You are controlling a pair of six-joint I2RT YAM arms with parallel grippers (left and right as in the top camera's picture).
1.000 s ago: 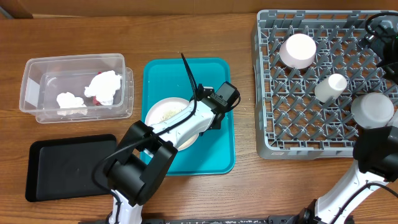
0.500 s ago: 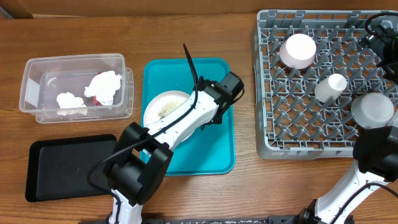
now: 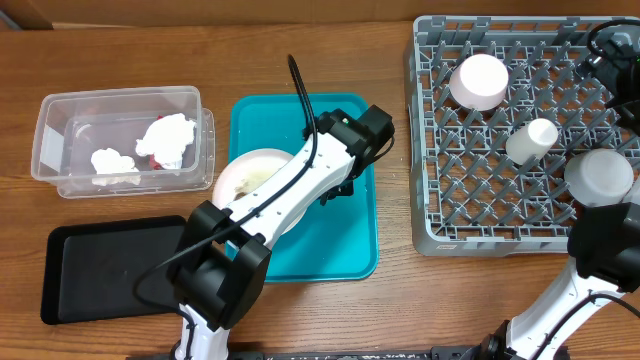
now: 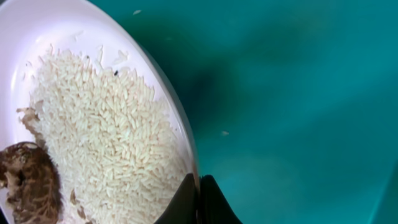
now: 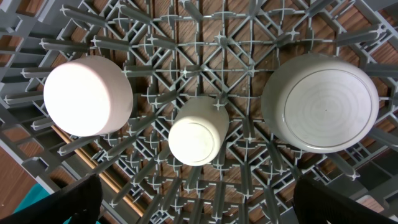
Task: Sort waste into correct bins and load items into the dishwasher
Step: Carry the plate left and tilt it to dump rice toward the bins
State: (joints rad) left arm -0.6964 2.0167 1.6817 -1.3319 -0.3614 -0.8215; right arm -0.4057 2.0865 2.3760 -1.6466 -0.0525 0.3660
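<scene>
Rim of the round pinkish-white plate (image 4: 68, 25) is pinched by the left end effector (image 4: 198, 202). The plate is held over the teal rectangular serving tray (image 4: 298, 93) (loose white rice grains (image 4: 106, 137) and a small brown food scrap (image 4: 28, 180) are carried on it). The right end effector (image 5: 199, 193) is spread wide above the grey plastic lattice dish rack (image 5: 230, 37), where a small pale pink bowl (image 5: 87, 96), small white cup (image 5: 196, 137) and larger whitish bowl (image 5: 326, 102) are set upside down.

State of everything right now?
plate, loaded with rice, pinched at rim
left gripper, jaws shut on plate
right gripper, jaws open over rack
pink bowl, upside down in rack
cup, upside down in rack
whitish bowl, upside down in rack
clear tub, holding tissues
</scene>
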